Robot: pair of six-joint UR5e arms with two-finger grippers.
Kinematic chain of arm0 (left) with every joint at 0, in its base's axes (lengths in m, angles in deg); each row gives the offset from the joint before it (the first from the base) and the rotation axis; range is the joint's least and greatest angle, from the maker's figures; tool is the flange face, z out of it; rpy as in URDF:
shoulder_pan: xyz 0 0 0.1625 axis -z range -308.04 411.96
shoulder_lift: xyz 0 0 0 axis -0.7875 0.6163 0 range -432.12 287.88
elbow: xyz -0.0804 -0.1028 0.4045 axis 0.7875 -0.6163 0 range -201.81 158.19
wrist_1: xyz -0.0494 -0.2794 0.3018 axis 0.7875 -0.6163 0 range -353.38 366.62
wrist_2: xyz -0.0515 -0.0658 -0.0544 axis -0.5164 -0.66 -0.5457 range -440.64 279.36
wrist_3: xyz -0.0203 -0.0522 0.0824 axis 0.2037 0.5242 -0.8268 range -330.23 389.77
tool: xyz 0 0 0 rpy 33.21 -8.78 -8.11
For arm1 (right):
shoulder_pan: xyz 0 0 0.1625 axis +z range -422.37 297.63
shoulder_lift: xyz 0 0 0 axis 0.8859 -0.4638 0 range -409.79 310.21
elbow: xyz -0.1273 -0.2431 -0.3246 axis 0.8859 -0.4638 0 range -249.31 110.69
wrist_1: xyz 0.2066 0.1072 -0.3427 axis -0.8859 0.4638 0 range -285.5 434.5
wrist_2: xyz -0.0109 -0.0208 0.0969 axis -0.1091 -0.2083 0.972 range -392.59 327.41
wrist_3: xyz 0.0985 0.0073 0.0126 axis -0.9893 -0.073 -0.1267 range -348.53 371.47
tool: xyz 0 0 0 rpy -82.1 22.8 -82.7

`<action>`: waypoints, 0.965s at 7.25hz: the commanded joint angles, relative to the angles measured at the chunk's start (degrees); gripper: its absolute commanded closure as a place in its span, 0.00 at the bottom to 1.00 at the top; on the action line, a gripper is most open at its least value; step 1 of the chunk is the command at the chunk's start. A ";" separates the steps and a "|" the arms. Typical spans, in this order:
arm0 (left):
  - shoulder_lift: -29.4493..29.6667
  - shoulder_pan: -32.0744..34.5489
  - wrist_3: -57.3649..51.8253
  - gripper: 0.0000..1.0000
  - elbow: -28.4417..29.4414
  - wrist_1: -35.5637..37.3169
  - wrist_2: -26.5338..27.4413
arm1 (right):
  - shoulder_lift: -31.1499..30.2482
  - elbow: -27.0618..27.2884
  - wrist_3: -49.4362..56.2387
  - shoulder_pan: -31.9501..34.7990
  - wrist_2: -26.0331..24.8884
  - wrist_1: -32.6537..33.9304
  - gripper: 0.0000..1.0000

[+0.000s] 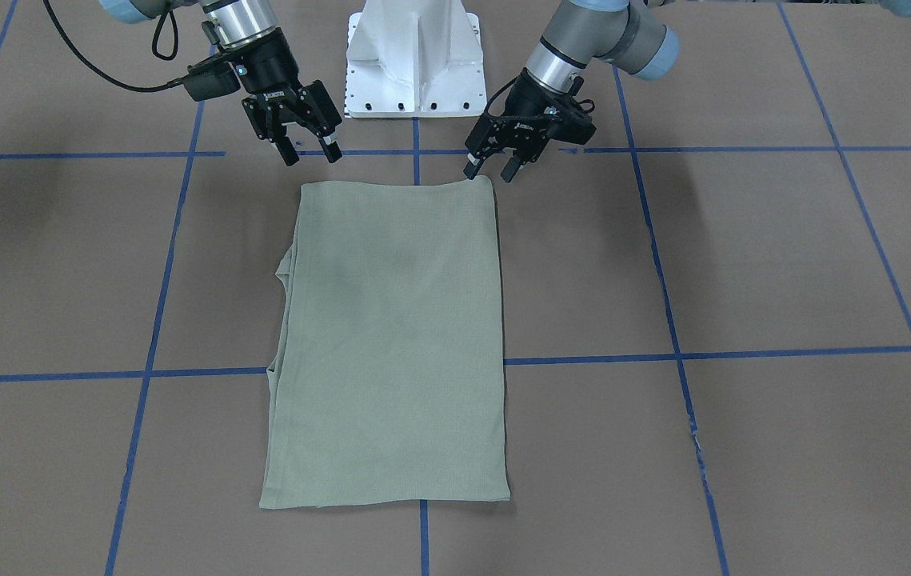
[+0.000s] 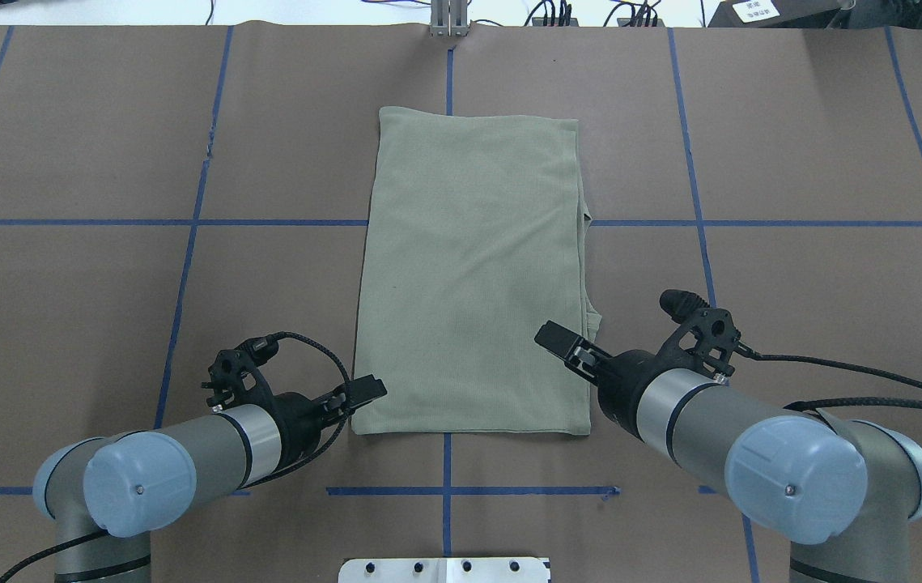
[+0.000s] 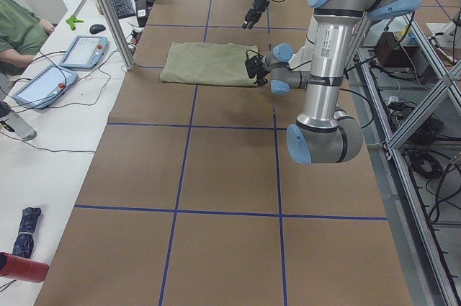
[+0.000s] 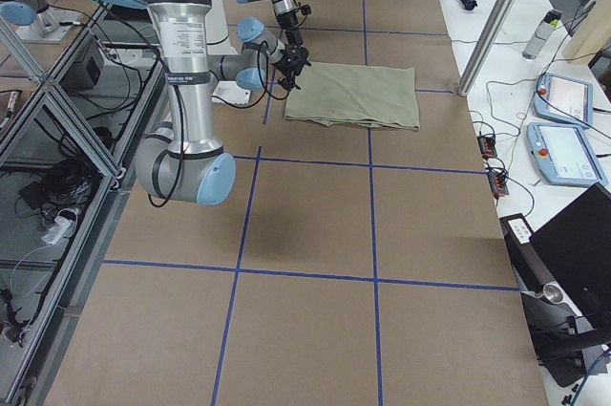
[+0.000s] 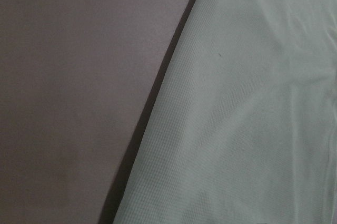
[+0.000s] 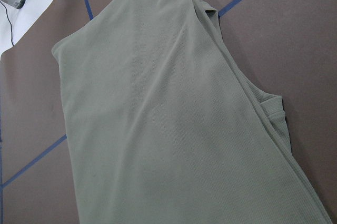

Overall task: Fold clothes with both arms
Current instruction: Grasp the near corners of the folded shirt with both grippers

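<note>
The shirt [image 1: 391, 336] lies flat on the worktop [image 1: 743, 264] as a long, narrow rectangle. Layered edges show along one long side, so the sleeves seem to be tucked in already, and what looks to be left is a fold end over end. That would explain why the left tool [image 1: 490, 170] and right tool [image 1: 312, 154] sit at the two corners of the short edge nearest the robot, both spread wide and holding nothing, the left low beside its corner and the right higher.
</note>
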 commanded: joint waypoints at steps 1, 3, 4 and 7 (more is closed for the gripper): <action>0.52 -0.99 0.10 0.09 1.39 -0.24 0.28 | -0.12 0.00 -0.01 -0.04 -0.11 -0.06 0.00; 1.49 -1.43 0.02 0.09 2.01 -0.15 0.36 | -0.03 0.00 -0.01 -0.04 -0.20 -0.06 0.00; 1.50 -1.52 -0.16 0.09 2.27 -0.15 0.45 | -0.03 0.00 -0.01 -0.04 -0.20 -0.06 0.00; 1.58 -1.52 -0.42 0.11 3.58 -0.15 0.45 | -0.03 0.00 0.08 -0.13 -0.55 -0.06 0.00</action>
